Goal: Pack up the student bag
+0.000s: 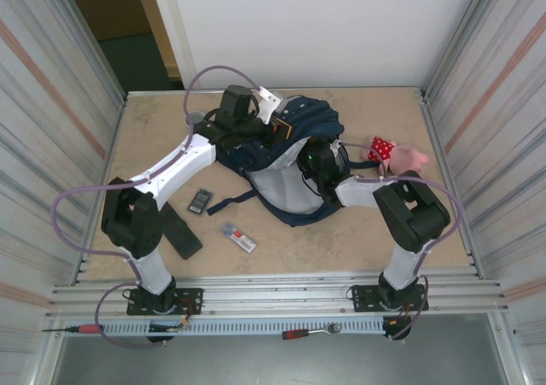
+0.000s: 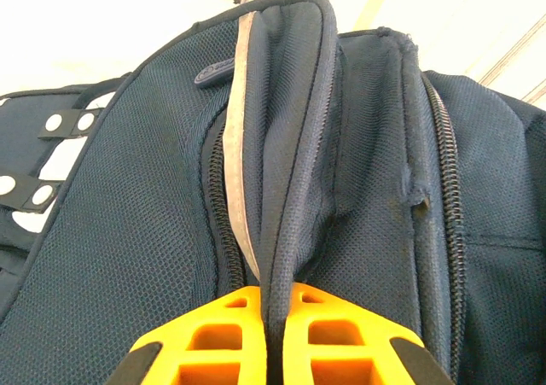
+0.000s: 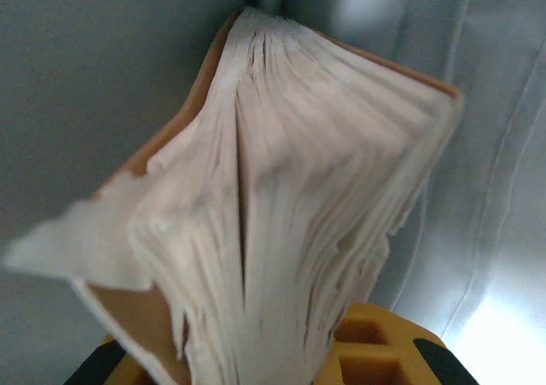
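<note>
Nearest us, on the metal rail by the arm bases, we see a red-handled screwdriver (image 1: 66, 328) at the left and a ratchet (image 1: 309, 332) nearer the middle. On the table beyond, toward the left, lie a flat black slab (image 1: 181, 233), a small dark device (image 1: 200, 201) and a little white-and-red item (image 1: 239, 237), each apart from the others. The student bag (image 1: 299, 116) lies at mid-table, opened, with its pale lining facing up. The right gripper (image 1: 317, 167) reaches into that opening. Its orange fingers (image 3: 375, 347) are clamped on a book (image 3: 290, 189) whose pages fan toward the wrist camera. A red spotted plush toy (image 1: 391, 153) lies just right of the bag. Farther back, the left gripper (image 2: 273, 321) pinches a navy fold of the bag beside the reflective stripe (image 2: 239, 146), jaws nearly together.
</note>
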`<action>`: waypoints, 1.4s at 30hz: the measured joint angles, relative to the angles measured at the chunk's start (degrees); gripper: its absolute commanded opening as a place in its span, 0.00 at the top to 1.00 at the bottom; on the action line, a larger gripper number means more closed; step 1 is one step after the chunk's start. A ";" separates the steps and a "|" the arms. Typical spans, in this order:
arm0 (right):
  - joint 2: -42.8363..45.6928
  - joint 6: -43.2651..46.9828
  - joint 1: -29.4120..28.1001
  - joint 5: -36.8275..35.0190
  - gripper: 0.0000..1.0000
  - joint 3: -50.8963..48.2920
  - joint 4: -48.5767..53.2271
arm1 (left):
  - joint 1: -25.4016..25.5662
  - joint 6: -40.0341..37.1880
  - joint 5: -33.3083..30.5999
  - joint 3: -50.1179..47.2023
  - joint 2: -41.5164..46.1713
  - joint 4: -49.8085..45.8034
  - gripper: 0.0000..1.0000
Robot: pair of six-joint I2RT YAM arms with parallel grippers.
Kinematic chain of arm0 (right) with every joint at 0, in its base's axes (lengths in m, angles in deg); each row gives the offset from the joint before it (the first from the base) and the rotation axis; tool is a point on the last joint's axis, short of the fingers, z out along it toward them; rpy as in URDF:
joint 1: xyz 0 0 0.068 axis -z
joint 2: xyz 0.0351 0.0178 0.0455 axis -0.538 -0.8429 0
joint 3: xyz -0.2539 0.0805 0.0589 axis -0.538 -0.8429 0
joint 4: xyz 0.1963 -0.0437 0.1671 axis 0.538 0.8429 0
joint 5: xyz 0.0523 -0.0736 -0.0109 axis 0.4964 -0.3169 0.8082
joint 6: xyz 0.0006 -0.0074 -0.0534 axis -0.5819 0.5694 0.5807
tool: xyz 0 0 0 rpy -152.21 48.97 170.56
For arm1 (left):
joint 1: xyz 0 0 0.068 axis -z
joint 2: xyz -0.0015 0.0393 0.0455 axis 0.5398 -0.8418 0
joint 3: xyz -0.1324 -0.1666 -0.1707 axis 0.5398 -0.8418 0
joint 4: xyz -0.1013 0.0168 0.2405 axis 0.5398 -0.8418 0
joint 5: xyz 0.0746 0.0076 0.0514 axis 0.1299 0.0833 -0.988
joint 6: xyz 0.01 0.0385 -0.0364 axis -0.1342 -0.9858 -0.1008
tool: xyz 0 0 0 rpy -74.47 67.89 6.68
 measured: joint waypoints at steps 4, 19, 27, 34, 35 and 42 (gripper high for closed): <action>-2.51 -1.66 -0.11 -0.66 0.47 1.57 2.05 | 0.00 -0.02 -0.22 0.00 0.00 0.20 1.00; 23.43 0.52 -0.37 1.31 0.25 -15.08 22.21 | 0.00 -1.16 -2.49 -2.91 0.66 1.25 1.00; 50.86 9.68 -1.05 -4.13 0.25 -15.45 42.05 | 3.58 -5.64 -3.19 -8.44 1.01 3.58 1.00; 65.18 24.92 1.53 -7.98 0.26 -14.97 50.36 | 9.18 -7.58 -4.55 -16.70 -0.15 5.99 0.94; 65.24 27.32 2.16 -7.37 0.27 -14.60 51.10 | 9.27 -7.52 -4.52 -17.35 -0.39 6.40 0.89; 61.07 46.60 3.52 2.43 0.26 -10.47 53.22 | 8.00 -3.91 -4.20 -18.53 0.13 7.98 0.47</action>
